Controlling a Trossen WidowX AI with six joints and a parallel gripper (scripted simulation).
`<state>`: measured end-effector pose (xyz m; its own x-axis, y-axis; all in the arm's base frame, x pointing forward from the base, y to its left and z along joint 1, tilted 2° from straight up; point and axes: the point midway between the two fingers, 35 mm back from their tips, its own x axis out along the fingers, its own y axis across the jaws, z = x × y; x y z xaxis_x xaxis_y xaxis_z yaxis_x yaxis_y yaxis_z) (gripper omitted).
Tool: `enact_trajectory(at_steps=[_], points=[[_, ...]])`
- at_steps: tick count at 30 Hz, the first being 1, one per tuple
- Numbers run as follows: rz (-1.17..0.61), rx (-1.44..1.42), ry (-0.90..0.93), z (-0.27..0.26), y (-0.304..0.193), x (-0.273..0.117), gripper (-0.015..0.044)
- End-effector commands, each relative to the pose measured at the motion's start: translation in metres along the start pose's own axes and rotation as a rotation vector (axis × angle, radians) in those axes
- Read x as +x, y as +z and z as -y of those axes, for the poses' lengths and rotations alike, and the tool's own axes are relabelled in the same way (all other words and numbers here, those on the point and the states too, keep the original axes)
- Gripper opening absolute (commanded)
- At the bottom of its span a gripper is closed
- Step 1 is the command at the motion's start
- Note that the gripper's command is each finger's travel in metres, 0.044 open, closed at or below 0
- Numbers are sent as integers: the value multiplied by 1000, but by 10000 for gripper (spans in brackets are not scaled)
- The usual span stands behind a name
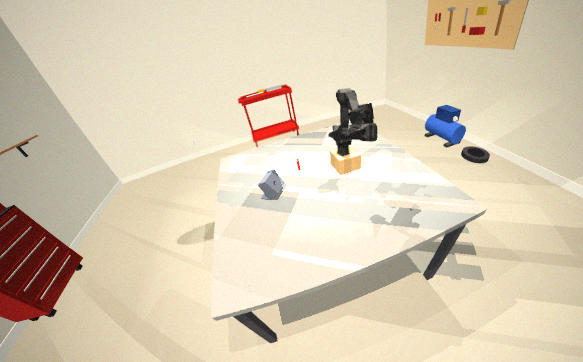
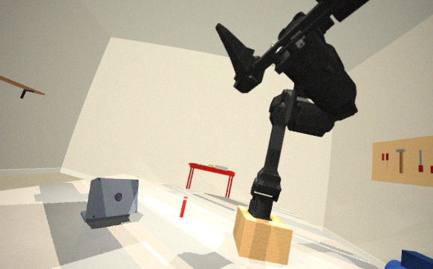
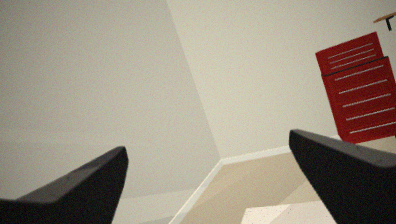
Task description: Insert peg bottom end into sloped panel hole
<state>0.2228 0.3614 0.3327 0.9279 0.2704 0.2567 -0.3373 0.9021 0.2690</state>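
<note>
A thin red peg (image 1: 298,164) (image 2: 183,207) stands upright on the table (image 1: 315,235). A grey-blue sloped panel (image 1: 268,187) (image 2: 104,198) stands farther from the arm than the peg, with one round dark hole (image 2: 118,197) in its face. The hole looks empty. The peg's cross-section is too small to tell. My gripper (image 3: 209,146) is wide open with nothing between its fingers. It is raised high above the table, away from the peg and panel. The wrist view shows neither peg nor panel. In the exterior view one finger is visible and the other is cut off or hidden.
The arm stands on a wooden block (image 1: 346,162) (image 2: 263,238), with the peg between block and panel. Beyond the table are a red cart (image 1: 275,131) (image 2: 212,169), a blue compressor (image 1: 445,129) and a red tool chest (image 1: 17,255) (image 3: 357,95).
</note>
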Motion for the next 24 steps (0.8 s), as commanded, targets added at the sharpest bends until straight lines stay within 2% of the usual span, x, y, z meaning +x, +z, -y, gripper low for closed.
enact_trajectory(at_steps=[1,24], points=[[-16,-80,-15,11,-8,15,440],[-152,-432,-157,105,-44,79,440]])
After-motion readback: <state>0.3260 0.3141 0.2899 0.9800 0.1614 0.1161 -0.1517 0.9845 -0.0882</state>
